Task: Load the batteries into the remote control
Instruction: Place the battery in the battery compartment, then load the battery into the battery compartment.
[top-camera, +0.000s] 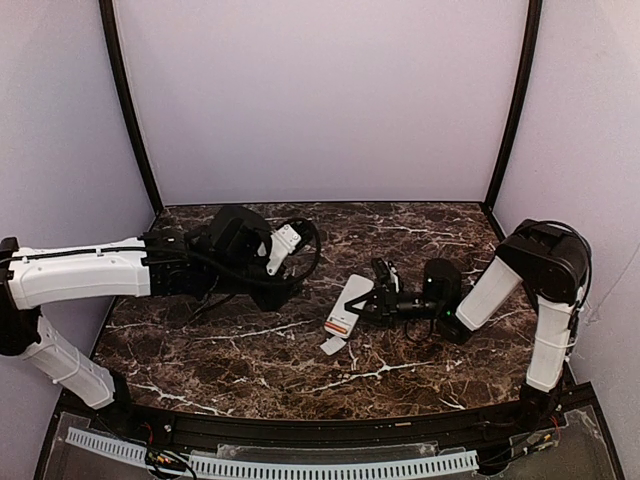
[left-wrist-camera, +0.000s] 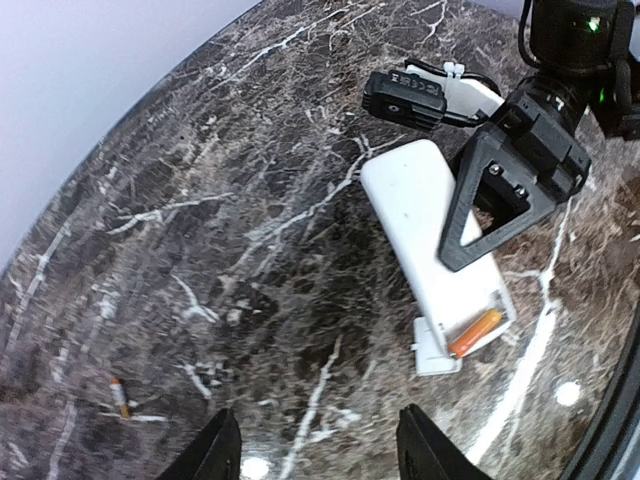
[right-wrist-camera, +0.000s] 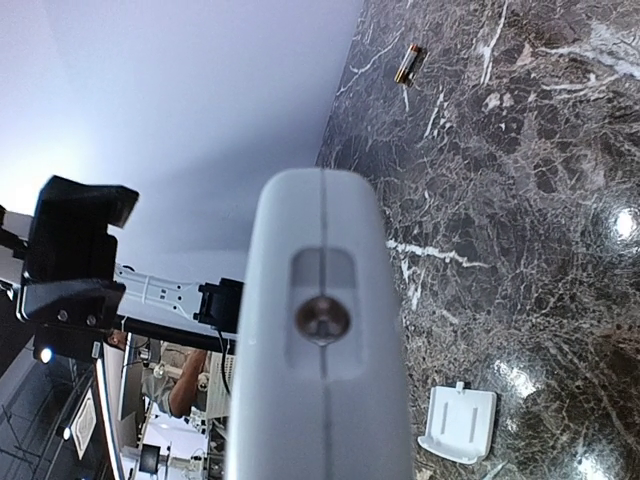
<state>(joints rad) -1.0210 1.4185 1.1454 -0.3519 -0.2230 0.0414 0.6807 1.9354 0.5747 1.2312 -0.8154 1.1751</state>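
- Mid frame, top view: right gripper clamped on remote, plain white back up; held up above table.
- Lower right, left wrist view: seated battery, orange-red, lying in remote's open end.
- Lower left, same view: loose battery on bare marble, well apart from remote.
- Bottom edge, same view: left gripper, jaws apart, nothing between them.
- Lower right, right wrist view: cover off, lying on marble near remote's end.
- Step in hand, by judgement: loading about halfway; one cell in, one to fetch, cover not yet back on.
- Next move, by judgement: bring left gripper over loose battery, pinch across its slim body, carry to open end, check polarity, press in beside seated battery. Calls for a steady clamp on remote throughout.
- Writing: none readable on remote's back or cover; print on both batteries too small to tell. No brand visible.
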